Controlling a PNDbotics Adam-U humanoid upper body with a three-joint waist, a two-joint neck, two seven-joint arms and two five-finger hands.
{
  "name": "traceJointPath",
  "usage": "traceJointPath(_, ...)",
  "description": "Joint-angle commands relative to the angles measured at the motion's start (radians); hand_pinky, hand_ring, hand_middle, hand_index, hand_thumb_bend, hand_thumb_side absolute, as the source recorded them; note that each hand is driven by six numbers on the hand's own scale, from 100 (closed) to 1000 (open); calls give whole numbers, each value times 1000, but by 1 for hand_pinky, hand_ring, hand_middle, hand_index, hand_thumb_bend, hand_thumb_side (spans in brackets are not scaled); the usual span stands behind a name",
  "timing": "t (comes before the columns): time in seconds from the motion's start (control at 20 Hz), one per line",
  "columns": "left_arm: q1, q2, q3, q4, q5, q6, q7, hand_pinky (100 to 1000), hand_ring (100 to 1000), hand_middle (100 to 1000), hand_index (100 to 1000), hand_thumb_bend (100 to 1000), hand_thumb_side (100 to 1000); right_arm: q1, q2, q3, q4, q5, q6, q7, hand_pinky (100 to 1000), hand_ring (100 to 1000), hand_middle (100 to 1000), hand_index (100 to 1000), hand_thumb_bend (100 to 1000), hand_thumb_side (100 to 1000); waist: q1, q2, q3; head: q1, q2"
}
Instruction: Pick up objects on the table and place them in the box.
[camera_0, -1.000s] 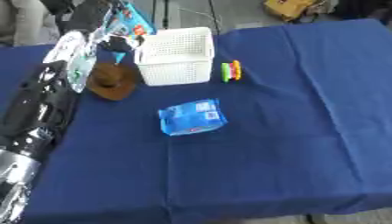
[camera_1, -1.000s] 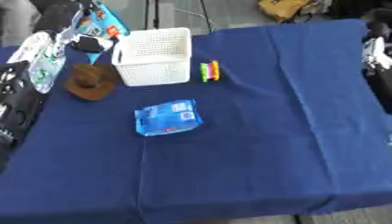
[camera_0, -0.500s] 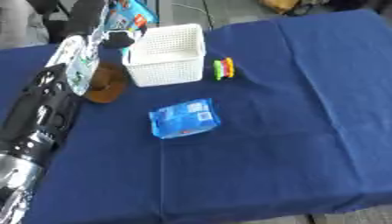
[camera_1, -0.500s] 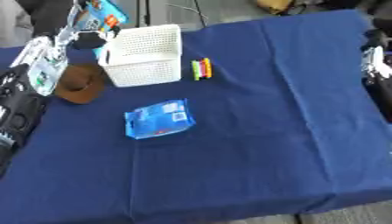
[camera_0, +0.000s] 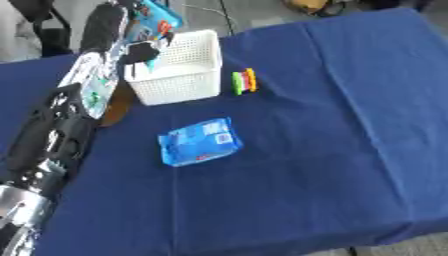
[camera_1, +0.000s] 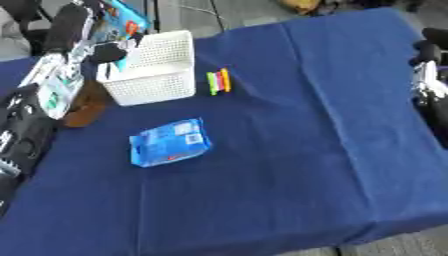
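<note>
A white slotted basket (camera_0: 178, 70) stands at the far left of the blue table. My left arm reaches up along the left side, and my left hand (camera_0: 140, 51) is shut on a blue snack packet (camera_0: 156, 19), held over the basket's left rim. A second blue packet (camera_0: 199, 141) lies flat in front of the basket. A small stack of coloured pieces (camera_0: 244, 81) rests just right of the basket. A brown object (camera_1: 83, 107) sits left of the basket, partly hidden by my arm. My right hand (camera_1: 427, 75) shows at the right edge.
The blue cloth (camera_0: 332, 125) covers the whole table, with its front edge near the bottom right. Chair legs and floor show beyond the far edge.
The camera has tilted, so the whole scene has shifted. My left hand with the blue packet has edged right, closer over the basket's rim.
</note>
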Motion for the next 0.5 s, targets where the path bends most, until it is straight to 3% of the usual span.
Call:
traceJointPath(0.05, -32, 26, 13, 0, -26, 17, 8, 742, 805, 803, 846, 720, 677, -10, -19, -1, -23, -8, -1, 3, 542, 670, 699, 848, 100, 716, -4, -12, -5, 4, -13)
traceJointPath(0.15, -32, 29, 17, 7, -57, 36, 1, 781, 856, 857, 884, 806, 743, -10, -18, -2, -23, -8, -1, 2, 542, 670, 699, 848, 100, 716, -2, -8, -9, 4, -12)
traceJointPath(0.3, -32, 33, 25, 3, -98, 58, 23, 865, 940, 950, 940, 973, 919, -7, -17, -2, -23, -7, -1, 3, 541, 669, 697, 848, 100, 715, -1, -5, -9, 0, -14)
traceJointPath(0.5, -31, 34, 28, 2, -124, 65, 42, 893, 956, 970, 960, 1000, 1000, -5, -15, -3, -22, -6, -1, 3, 542, 669, 697, 848, 100, 716, -2, -5, -7, -2, -14)
